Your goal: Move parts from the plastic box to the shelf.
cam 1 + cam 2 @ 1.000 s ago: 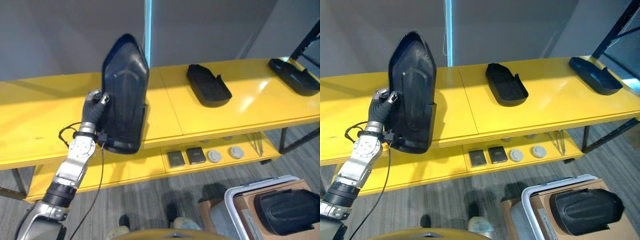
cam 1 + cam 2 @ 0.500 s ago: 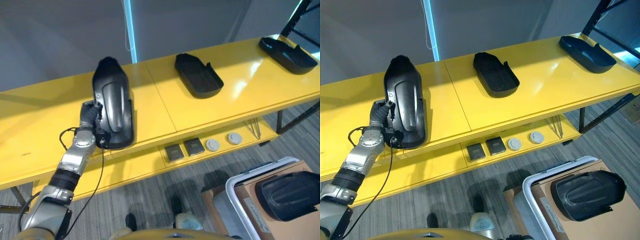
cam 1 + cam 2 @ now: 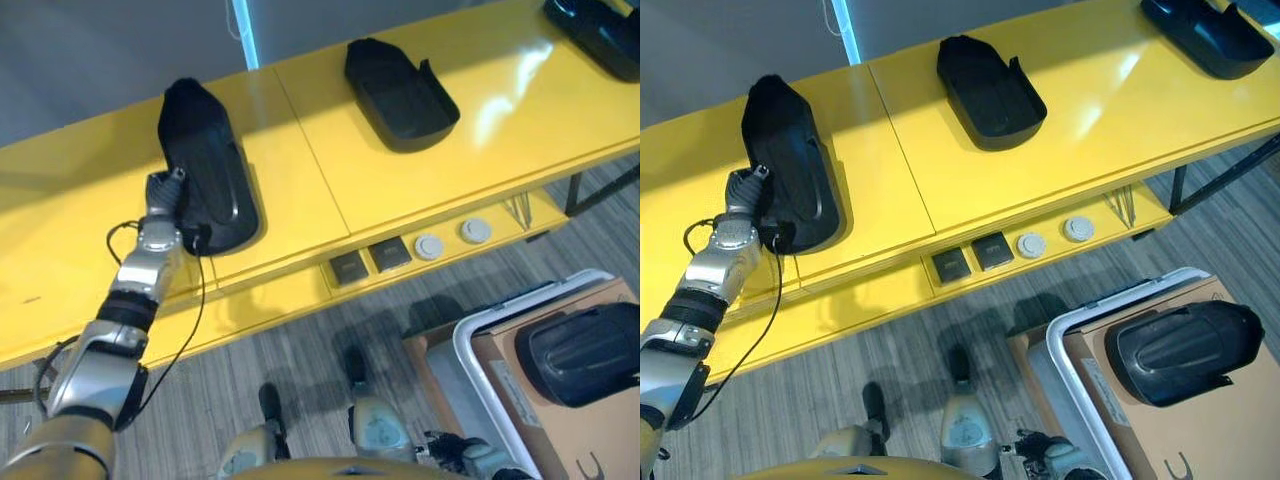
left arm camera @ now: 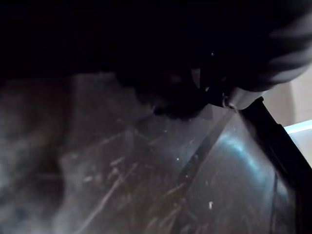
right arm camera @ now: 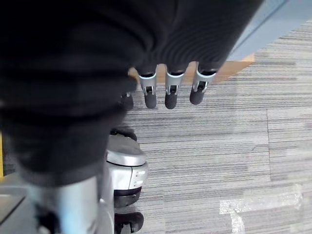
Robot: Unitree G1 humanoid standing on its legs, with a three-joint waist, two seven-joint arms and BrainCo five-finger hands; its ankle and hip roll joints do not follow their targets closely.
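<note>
1. Risk, as a judgement: the black part (image 3: 203,170) lies on the yellow shelf (image 3: 300,200) at upper left of the left eye view, with its near end close to the shelf's front edge. If the left hand (image 3: 160,195) pulls back while catching that end, the part could be dragged toward the edge and tip off to the floor.
2. Second risk: the hand sits against the part's left flank. A sideways nudge on withdrawal could skew the part away from the row formed with the second black part (image 3: 400,80) at upper centre and a third black part (image 3: 1205,25) at upper right.
3. Left hand pose: the arm rises from lower left of the frame, wrist extended, hand touching the part's near-left side. The left wrist view shows the part's scuffed dark surface very close, with one fingertip (image 4: 239,97) over it. Whether the fingers are curled on the part or released cannot be told.
4. Right hand (image 5: 168,87): seen in its own wrist view hanging above grey floor, fingers straight and apart from one another, holding nothing.
5. Remaining work: one more black part (image 3: 1180,350) rests in the plastic box (image 3: 1080,330) at lower right, well apart from the shelf.
</note>
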